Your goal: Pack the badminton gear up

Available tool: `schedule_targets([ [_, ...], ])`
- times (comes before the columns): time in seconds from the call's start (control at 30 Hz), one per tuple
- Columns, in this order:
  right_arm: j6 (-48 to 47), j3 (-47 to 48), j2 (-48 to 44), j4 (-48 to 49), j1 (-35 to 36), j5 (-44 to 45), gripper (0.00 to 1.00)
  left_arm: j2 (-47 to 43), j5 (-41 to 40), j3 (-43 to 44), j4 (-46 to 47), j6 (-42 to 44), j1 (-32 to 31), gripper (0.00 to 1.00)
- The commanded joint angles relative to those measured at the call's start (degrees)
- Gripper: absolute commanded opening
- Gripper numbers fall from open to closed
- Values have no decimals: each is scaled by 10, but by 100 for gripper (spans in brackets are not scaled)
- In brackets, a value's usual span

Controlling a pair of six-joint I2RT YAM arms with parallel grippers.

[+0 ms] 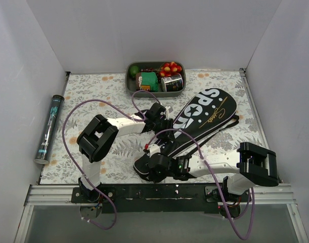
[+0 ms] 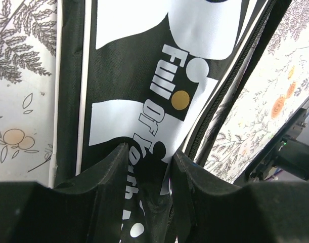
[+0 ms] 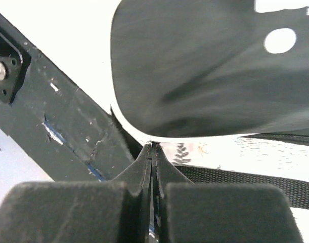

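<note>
A long black racket-shaped fabric cover [image 1: 205, 114] with big white "SPORT" lettering lies slantwise across the floral-clothed bench [image 1: 93, 91]. Its broad head points toward the far right, and its narrow end lies close to the arms' black mounting rail [image 1: 144, 192].

The left end effector [image 1: 166, 126] sits over the cover's neck, about midway along it. From its wrist camera, the left end effector [image 2: 146, 152] has its two dark fingers [image 2: 111, 177] standing partly apart with a bunched fold of the cover [image 2: 139, 76] caught between them, so it is gripping the cover. The fold carries small white print reading "Full Of" and a gold dot. A black zip line [image 2: 230, 86] runs along the cover's right edge.

The right end effector [image 1: 146, 169] is down at the cover's narrow near end. Close up, the right end effector [image 3: 153, 146] is fully closed, with its pads pressed flat together. The tips meet right at the pale-edged rounded end of the cover [image 3: 210, 76]. I cannot tell whether anything thin is pinched there. A black woven strap [image 3: 245, 177] lies on the cloth just beside it.

At the far edge sits a grey oval tray [image 1: 129, 83] of colourful toy food, well apart from the cover's head. A dark cylindrical tube [image 1: 49, 129] lies along the left wall.
</note>
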Motion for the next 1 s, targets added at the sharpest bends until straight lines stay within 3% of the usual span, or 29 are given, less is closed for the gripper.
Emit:
schedule_targets([
  [0.0, 17, 51, 23, 43, 36, -10, 1, 24, 8, 7, 33, -22, -4, 33],
  [0.13, 21, 84, 58, 48, 51, -12, 1, 23, 7, -2, 42, -25, -5, 33],
  [0.5, -6, 81, 78, 177, 65, -7, 1, 5, 50, -50, 100, -23, -5, 33],
  [0.7, -41, 66, 53, 156, 65, 8, 1, -8, 56, -60, 98, -11, -5, 33],
  [0.73, -40, 62, 49, 149, 65, 14, 4, -9, 56, -61, 98, -11, -5, 33],
  [0.8, -32, 59, 35, 112, 65, 36, 23, -12, 53, -62, 98, -11, -5, 33],
  [0.9, -20, 45, 2, 61, 65, 77, 42, -14, 48, -60, 93, -8, -5, 34],
  [0.97, -7, 24, -23, 25, 65, 102, 51, -16, 41, -57, 85, -6, -2, 34],
])
